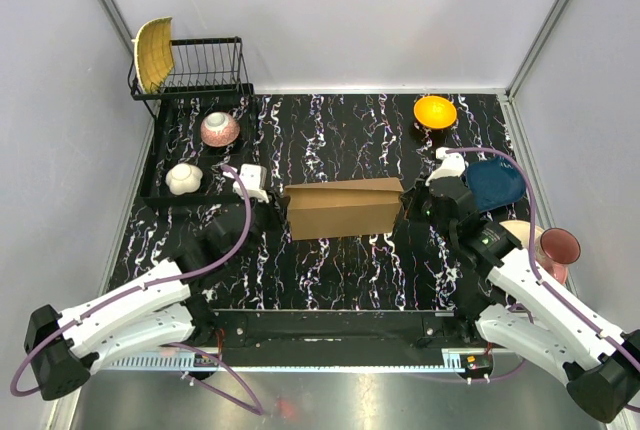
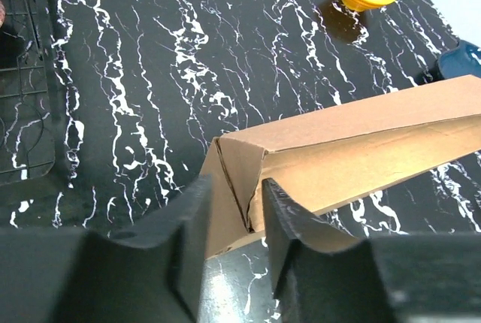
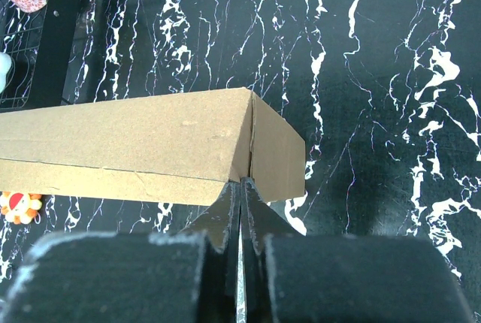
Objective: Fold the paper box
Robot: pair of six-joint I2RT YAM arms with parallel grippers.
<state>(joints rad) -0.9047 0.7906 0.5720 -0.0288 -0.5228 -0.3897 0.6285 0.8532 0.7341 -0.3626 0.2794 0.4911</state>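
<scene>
The paper box (image 1: 343, 208) is a long brown cardboard box held up above the middle of the table, partly folded. My left gripper (image 1: 270, 212) is at its left end. In the left wrist view the box (image 2: 353, 143) has its end flap between my open left gripper (image 2: 234, 195) fingers, and I cannot tell if they touch it. My right gripper (image 1: 412, 212) is at the box's right end. In the right wrist view the gripper (image 3: 241, 184) is shut, its tips against the seam at the lower right corner of the box (image 3: 135, 143).
A black tray (image 1: 165, 150) at the left holds a pink bowl (image 1: 220, 129) and a white bowl (image 1: 184, 178). A wire rack (image 1: 205, 65) with a yellow dish (image 1: 153, 53) stands behind it. An orange bowl (image 1: 435, 111), a blue plate (image 1: 495, 185) and a maroon bowl (image 1: 560, 245) are at the right.
</scene>
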